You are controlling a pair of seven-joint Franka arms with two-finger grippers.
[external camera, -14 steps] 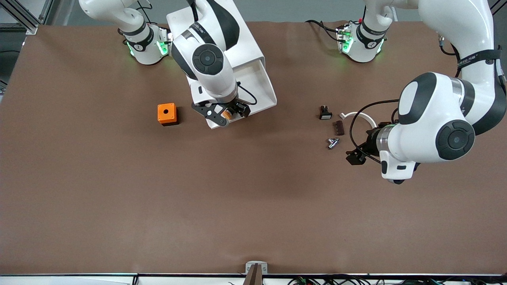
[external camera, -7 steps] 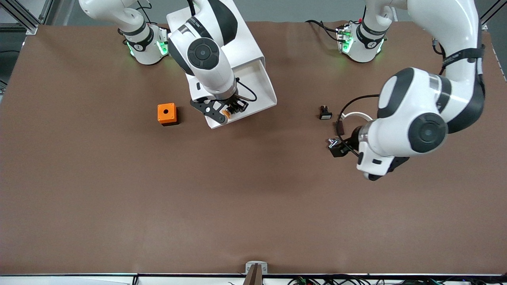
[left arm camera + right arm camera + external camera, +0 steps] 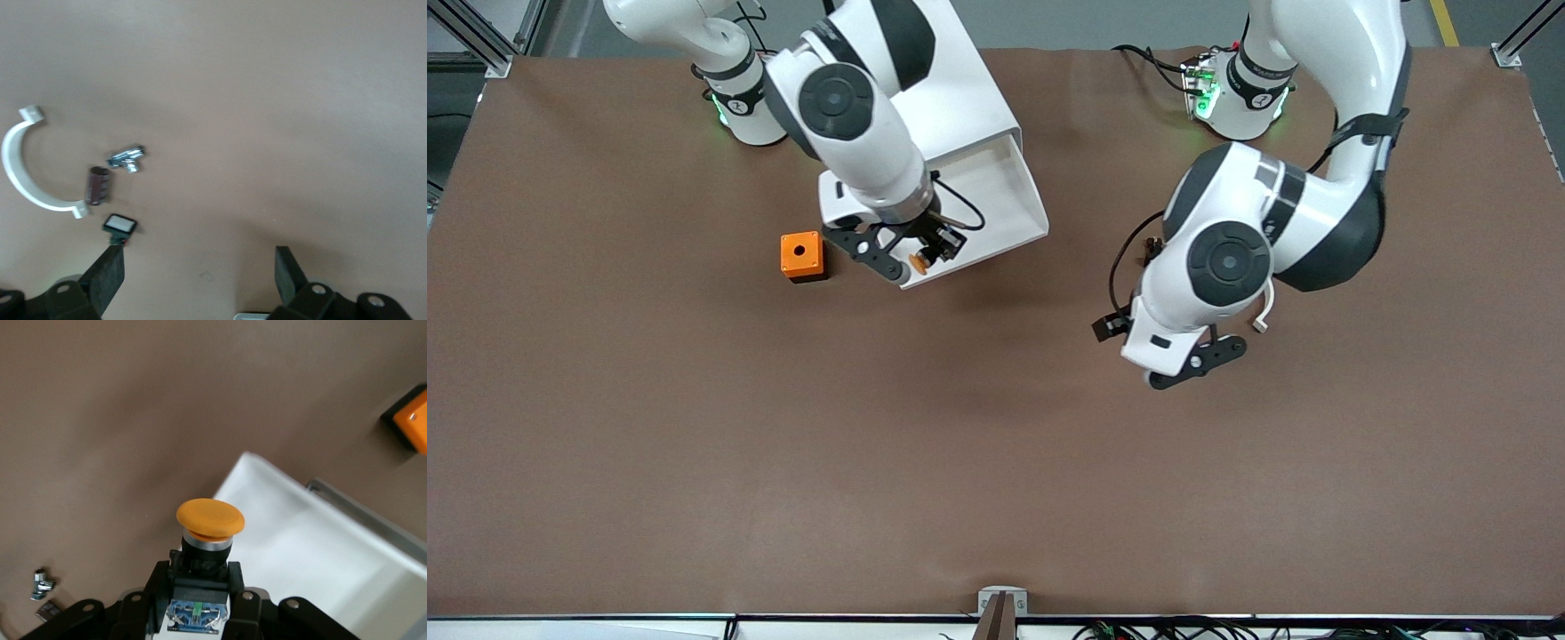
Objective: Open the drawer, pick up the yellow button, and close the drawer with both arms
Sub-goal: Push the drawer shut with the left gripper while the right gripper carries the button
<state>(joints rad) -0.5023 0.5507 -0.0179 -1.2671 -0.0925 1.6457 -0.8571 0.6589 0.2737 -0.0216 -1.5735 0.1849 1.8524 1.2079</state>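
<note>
Right black two-finger gripper [image 3: 200, 590]: clamped on small orange-capped, dark-bodied button [image 3: 209, 519] over white tray drawer [image 3: 996, 200]; lift straight, clearing rim. Left black two-finger gripper [image 3: 197, 277]: agape, empty, over table.

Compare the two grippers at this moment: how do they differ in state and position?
The right gripper is shut on the button above the open drawer; the left gripper is open and empty, over bare table. Both are black and two-fingered.

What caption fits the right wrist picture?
Right gripper shut on the orange-capped push button above the open white drawer.
</note>
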